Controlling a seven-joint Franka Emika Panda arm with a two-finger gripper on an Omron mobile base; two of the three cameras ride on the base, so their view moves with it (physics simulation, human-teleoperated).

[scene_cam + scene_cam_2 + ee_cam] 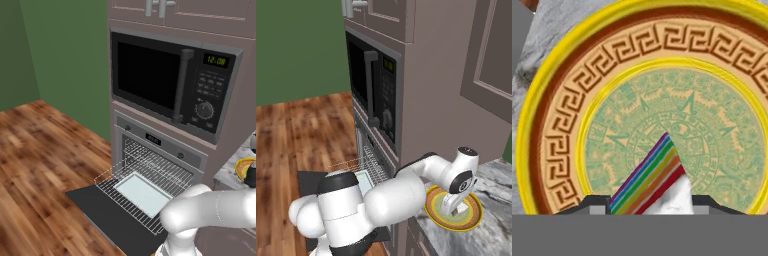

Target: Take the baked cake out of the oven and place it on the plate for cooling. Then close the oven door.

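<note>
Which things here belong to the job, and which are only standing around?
Belong to the job:
- cake, a rainbow slice between the claw fingers, over the plate
- plate on the counter
- oven with rack pulled out
- oven door, lying open

Standing around:
- microwave
- pale tray on the rack

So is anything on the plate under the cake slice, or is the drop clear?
Nothing visible is in the way. The gripper holds the rainbow-layered cake slice right over the plate, whose patterned green centre lies bare beneath it. Behind, the oven door hangs open with the rack pulled out.
</note>
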